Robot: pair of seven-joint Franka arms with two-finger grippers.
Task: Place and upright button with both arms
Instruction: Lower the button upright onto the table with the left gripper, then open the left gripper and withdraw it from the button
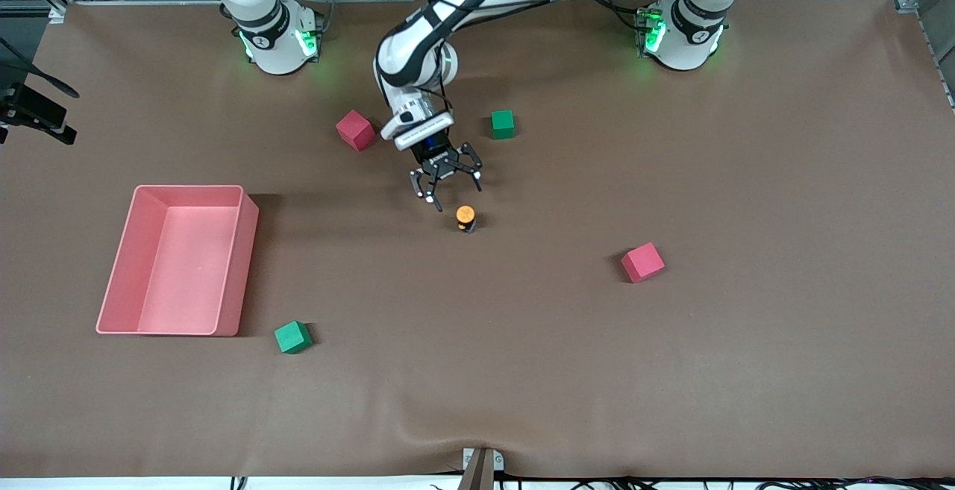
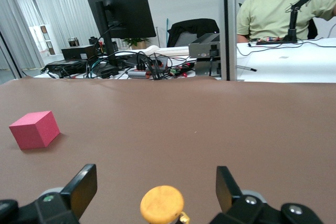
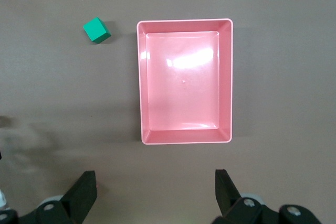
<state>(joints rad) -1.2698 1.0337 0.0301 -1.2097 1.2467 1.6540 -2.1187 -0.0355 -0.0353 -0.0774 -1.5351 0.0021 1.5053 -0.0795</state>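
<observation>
Front view: left gripper (image 1: 446,183) spread wide just beside upright button (image 1: 465,217).
Right gripper (image 3: 155,192) released, hovering high above pink bin (image 3: 226,85).

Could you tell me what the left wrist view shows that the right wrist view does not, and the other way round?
Only the left wrist view shows the button between the open left gripper fingers, and a pink cube. Only the right wrist view shows the pink bin and a green cube, seen from above past the open right gripper. Both show the brown table.
</observation>
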